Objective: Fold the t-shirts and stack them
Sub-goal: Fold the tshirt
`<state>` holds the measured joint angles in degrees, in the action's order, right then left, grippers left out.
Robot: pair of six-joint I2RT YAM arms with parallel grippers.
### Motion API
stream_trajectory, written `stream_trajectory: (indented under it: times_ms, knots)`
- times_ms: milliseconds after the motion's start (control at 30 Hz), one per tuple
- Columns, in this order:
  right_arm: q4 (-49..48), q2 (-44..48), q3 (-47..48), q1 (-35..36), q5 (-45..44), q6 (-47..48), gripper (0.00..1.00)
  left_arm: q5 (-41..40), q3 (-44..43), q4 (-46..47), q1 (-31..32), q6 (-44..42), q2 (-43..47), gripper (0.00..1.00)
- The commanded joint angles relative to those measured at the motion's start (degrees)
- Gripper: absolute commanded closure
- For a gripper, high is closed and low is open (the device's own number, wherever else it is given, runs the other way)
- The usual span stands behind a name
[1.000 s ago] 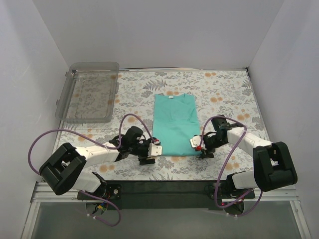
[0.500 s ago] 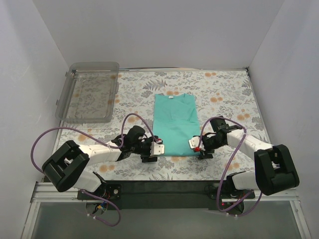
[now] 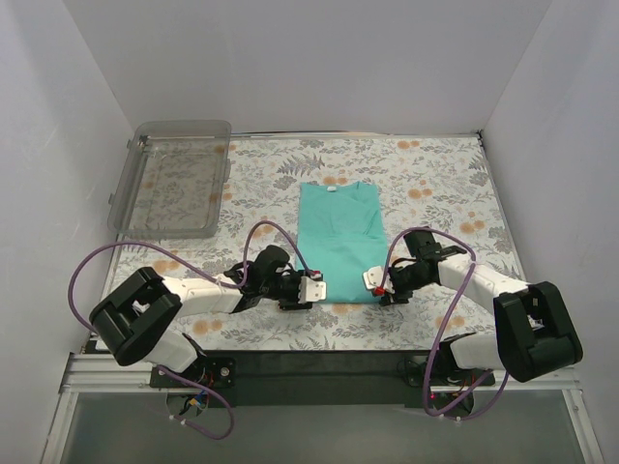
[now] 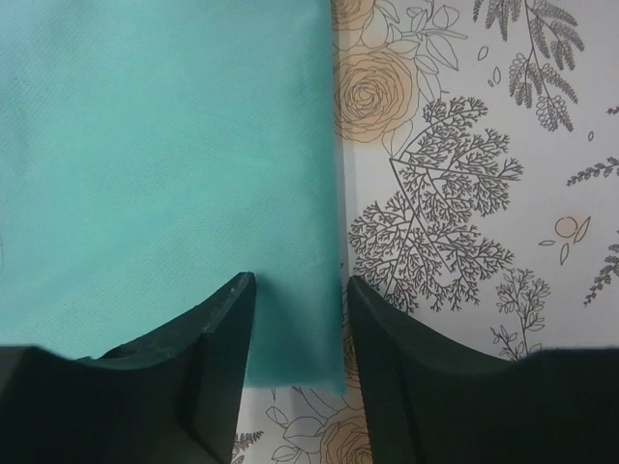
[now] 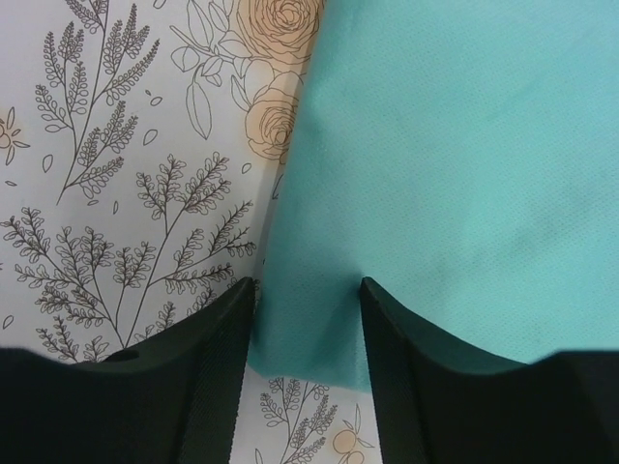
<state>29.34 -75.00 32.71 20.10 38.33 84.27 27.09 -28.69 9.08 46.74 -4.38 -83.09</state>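
Teal t-shirt (image 3: 338,237): left pincer (image 4: 298,287) and right pincer (image 5: 308,286), half-open, straddle its hem corners.

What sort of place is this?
Likely a lab test cell: plain white panel walls box in a floral-print table cover holding a teal cloth t-shirt and a clear plastic bin.

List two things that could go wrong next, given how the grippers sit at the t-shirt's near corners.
1. The left gripper and right gripper each straddle only the tip of a near corner of the teal t-shirt; the cloth may slip out on lifting.
2. The shirt looks folded lengthwise, so they might catch only one layer, undoing it.
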Motion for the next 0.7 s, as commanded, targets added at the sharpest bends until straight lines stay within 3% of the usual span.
stream_trajectory:
  times_ms: [0,133,233,433,533,667]
  knots:
    - [-2.01,-0.5,-1.86,0.47,-4.57,-0.42,0.56,-4.85,0.21,-3.89,0.89,-0.8,-2.16,0.6]
    - [-2.18,-0.32,-2.21,0.73,-4.93,-0.68,0.62,-5.56,-0.14,-4.33,1.51,-1.15,-2.87,0.82]
    - [-2.27,-0.15,-2.47,0.82,-5.1,-0.6,0.74,-5.91,-0.4,-4.6,2.04,-1.33,-3.57,0.97]
    - [-2.1,0.56,-3.0,0.82,-5.02,0.19,0.84,-5.3,-0.67,-4.69,2.21,-1.33,-3.49,1.0]
    - [-1.75,0.65,-2.74,0.82,-4.32,0.19,0.99,-4.42,-0.49,-4.6,2.21,-1.15,-2.7,1.0]
    - [4.21,-0.14,0.58,0.56,-1.33,2.91,0.99,-3.01,0.21,-3.55,2.21,-0.98,-1.03,1.0]
